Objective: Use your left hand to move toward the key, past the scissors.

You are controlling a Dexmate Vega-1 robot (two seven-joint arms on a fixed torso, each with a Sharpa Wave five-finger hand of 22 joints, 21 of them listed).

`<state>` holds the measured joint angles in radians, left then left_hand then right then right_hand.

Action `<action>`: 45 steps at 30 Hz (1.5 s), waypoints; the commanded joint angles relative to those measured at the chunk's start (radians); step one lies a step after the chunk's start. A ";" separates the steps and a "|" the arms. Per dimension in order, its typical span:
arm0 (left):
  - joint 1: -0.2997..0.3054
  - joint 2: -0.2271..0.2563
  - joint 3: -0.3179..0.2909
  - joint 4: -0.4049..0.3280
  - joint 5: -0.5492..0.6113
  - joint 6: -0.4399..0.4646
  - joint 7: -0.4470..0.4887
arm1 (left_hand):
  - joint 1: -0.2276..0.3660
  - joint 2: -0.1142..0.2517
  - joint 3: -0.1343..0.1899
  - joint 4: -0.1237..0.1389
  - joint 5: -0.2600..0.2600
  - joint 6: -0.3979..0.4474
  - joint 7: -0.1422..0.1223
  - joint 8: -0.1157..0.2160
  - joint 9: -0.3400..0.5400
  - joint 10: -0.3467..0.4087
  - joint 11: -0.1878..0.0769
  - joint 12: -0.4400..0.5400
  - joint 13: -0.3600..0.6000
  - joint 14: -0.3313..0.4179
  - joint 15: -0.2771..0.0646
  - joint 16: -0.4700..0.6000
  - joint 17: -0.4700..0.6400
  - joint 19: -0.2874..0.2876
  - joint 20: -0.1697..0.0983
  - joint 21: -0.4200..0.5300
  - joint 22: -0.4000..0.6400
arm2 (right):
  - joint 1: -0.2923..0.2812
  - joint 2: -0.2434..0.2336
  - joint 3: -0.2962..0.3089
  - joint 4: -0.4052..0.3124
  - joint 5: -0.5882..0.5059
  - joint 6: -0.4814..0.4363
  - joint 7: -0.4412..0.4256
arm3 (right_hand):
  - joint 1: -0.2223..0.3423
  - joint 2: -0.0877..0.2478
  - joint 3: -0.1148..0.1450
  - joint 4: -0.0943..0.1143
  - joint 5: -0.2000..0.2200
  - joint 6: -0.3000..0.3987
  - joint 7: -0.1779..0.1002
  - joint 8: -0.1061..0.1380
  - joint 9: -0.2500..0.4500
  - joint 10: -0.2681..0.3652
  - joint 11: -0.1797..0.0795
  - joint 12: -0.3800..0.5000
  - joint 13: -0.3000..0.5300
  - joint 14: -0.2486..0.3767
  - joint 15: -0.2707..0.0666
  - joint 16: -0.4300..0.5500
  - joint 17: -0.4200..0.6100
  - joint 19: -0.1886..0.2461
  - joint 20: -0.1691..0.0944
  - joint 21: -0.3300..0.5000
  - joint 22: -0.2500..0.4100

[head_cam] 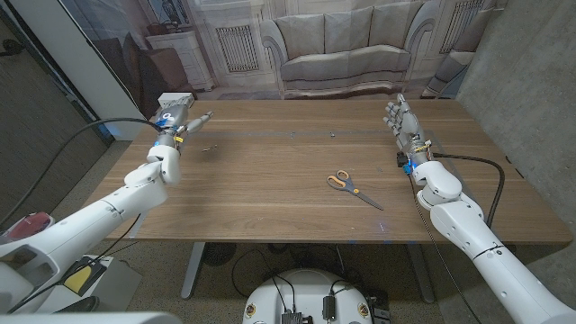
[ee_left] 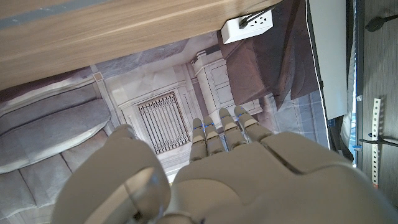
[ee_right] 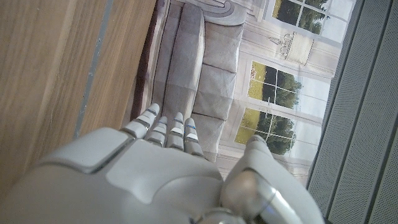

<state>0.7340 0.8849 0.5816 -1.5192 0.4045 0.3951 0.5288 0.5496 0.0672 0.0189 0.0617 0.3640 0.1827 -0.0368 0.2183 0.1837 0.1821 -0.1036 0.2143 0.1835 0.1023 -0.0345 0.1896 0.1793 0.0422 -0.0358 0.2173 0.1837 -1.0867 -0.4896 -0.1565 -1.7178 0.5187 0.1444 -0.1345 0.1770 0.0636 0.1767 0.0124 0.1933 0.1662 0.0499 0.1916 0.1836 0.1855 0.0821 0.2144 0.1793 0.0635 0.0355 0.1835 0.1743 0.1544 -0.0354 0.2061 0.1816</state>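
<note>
the wooden table (head_cam: 270,189) carries the whole scene, and judged from how things lie on it, the reach is not yet close to its end. the left arm (head_cam: 108,207) comes in from about seven o'clock and stretches up toward ten o'clock, where the left hand (head_cam: 175,121) sits near the table's far left corner. the right arm (head_cam: 459,216) enters from five o'clock and stops with the right hand (head_cam: 402,121) at about two o'clock, standing with its fingers pointing up and away from anything on the table.

the scissors (head_cam: 353,189), orange-handled, lie at roughly four o'clock from the table's middle, well apart from the left hand, which is far over on the other side of them. so they no longer stand between that hand and its goal. the key (head_cam: 210,147), a small dark shape too tiny to make out in detail, lies on the table, well below the raised left hand, at about four o'clock from it. what is left, as i judge it, is to turn the left hand and bring it down a good way to the key.

in the left wrist view the left hand's fingers (ee_left: 224,134) lie straight and side by side, curled around nothing and touching nothing. the right hand's fingers (ee_right: 165,130) in its own wrist view look the same: extended, empty, thumb held apart.
</note>
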 commanded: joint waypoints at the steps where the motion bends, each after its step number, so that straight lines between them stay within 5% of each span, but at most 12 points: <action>1: -0.034 -0.005 0.029 0.036 0.007 -0.016 -0.035 | 0.009 -0.001 0.000 -0.007 0.010 0.014 -0.002 0.003 0.005 0.018 0.001 0.000 0.004 0.012 -0.042 0.004 0.003 0.004 -0.054 -0.003 0.001 | -0.001 0.004 0.000 0.002 -0.007 0.012 -0.008 | -0.003 0.002 -0.001 -0.002 0.005 0.009 -0.003 0.003 0.004 0.008 0.002 0.000 0.004 0.007 0.000 0.001 0.005 0.007 -0.013 -0.001 0.003; 45: -0.112 -0.034 0.112 0.118 0.004 0.016 -0.194 | 0.021 -0.002 -0.009 -0.013 0.013 0.051 -0.007 0.004 0.005 0.046 0.000 -0.002 0.004 0.014 -0.048 0.000 0.003 0.014 -0.056 -0.003 0.001 | 0.008 -0.001 -0.006 -0.010 -0.007 -0.003 -0.013 | -0.003 0.004 -0.003 -0.005 0.006 0.009 -0.003 0.003 0.004 0.009 -0.001 -0.002 0.004 0.009 0.001 0.000 0.005 0.008 -0.013 -0.002 0.003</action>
<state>0.6385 0.8542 0.6735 -1.4228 0.4101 0.4085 0.3674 0.5680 0.0644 0.0095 0.0524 0.3715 0.2188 -0.0427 0.2242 0.1836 0.2224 -0.1053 0.2146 0.1835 0.1078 -0.0363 0.1897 0.1793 0.0496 -0.0394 0.2173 0.1837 -1.0839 -0.4909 -0.1601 -1.7241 0.5131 0.1494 -0.1446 0.1770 0.0636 0.1725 0.0082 0.1933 0.1680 0.0481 0.1916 0.1836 0.1855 0.0821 0.2144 0.1792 0.0634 0.0355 0.1835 0.1743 0.1543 -0.0354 0.2061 0.1816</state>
